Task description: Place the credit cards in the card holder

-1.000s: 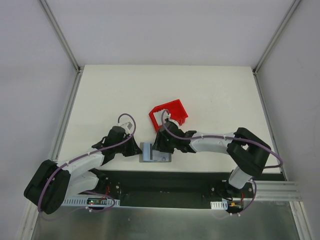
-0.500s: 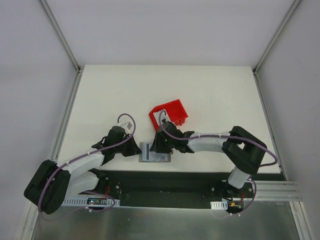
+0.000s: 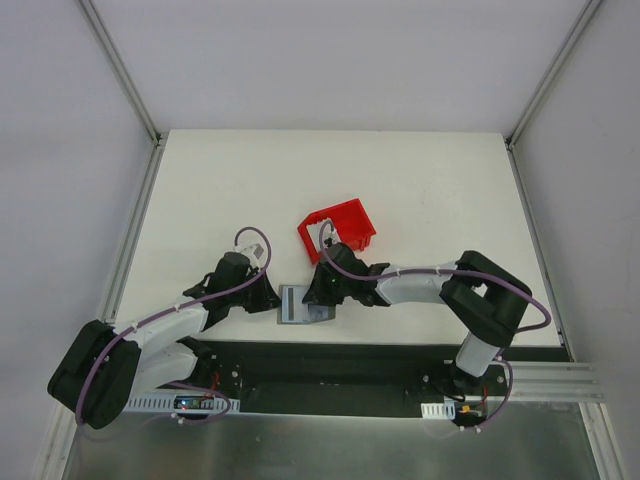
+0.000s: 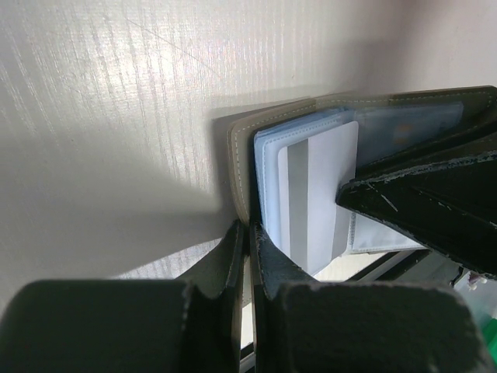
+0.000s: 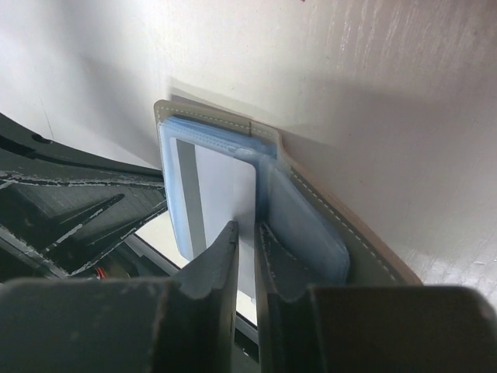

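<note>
The grey card holder point(image 3: 297, 306) lies open at the table's near edge, between my two grippers. In the left wrist view my left gripper point(image 4: 248, 237) is shut on the holder's left cover point(image 4: 238, 167), beside the pale blue slots. A white credit card point(image 5: 225, 183) with a grey stripe stands partly inside a slot of the card holder point(image 5: 342, 233). My right gripper point(image 5: 246, 233) is shut on that card's near edge. The same credit card point(image 4: 318, 194) shows in the left wrist view, with the right gripper's dark fingers point(image 4: 423, 206) over its right side.
A red plastic bin point(image 3: 338, 228) stands just behind the right gripper point(image 3: 320, 290), with the arm's cable looping by it. The left gripper point(image 3: 270, 297) sits at the holder's left. The black base rail point(image 3: 330, 365) runs right below the holder.
My right gripper's jaws have closed down onto the credit card and moved slightly left over the holder. The left gripper has kept its hold and place.
</note>
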Controlling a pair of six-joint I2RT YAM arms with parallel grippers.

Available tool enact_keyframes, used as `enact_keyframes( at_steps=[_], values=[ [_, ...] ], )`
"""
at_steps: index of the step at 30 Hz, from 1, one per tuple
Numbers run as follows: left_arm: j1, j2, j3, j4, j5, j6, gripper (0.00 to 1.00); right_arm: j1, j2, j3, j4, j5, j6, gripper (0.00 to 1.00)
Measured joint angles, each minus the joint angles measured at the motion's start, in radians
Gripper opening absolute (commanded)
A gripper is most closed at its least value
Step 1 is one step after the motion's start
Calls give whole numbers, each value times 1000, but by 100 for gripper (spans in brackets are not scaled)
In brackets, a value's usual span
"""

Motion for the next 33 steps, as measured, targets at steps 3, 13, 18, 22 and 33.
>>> enact_keyframes(
  at_steps=[3,13,18,22,33],
  values=[
    [0,0,0,0,0,0,0,0,2,0,5,-4,0,23],
    [0,0,0,1,0,1,0,8,-1,10,-11,8,-13,27],
    [0,0,0,1,2,1,0,36,-2,89,-150,54,-41,39],
    [0,0,0,2,8,1,0,62,-2,142,-246,90,-55,46],
    [-1,0,0,2,10,0,0,73,-5,166,-356,155,-57,54]
  ],
)
